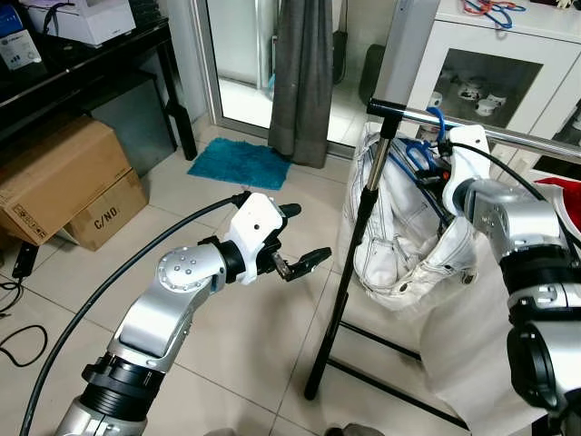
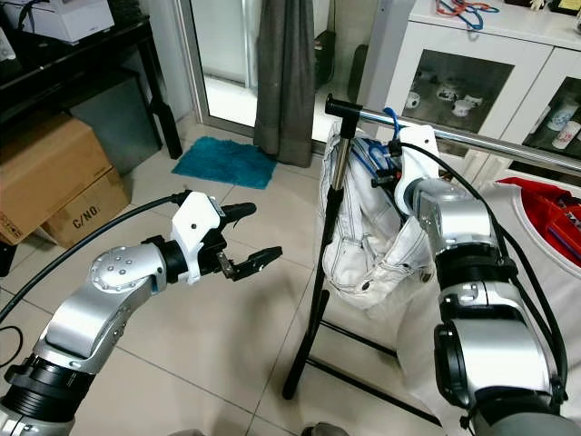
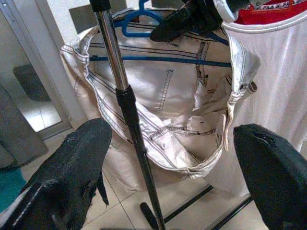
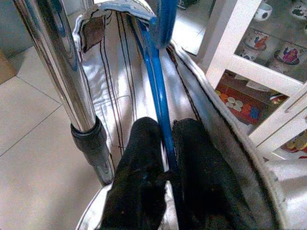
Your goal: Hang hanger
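A chrome clothes rail (image 1: 472,127) on a black stand is the landmark. A blue hanger (image 1: 427,150) carrying a white denim garment (image 1: 399,245) sits just under the rail, its hook at the bar; whether the hook fully rests over the bar cannot be told. The right gripper (image 4: 165,158) is up at the rail, its two black fingers (image 4: 139,163) pinched together on the hanger's blue stem. The left gripper (image 1: 295,245) hovers well to the left of the rail's upright post, fingers spread apart and holding nothing. Judging by this, the hanging looks nearly finished: what seems left is seating the hook, letting go and pulling the right arm away.
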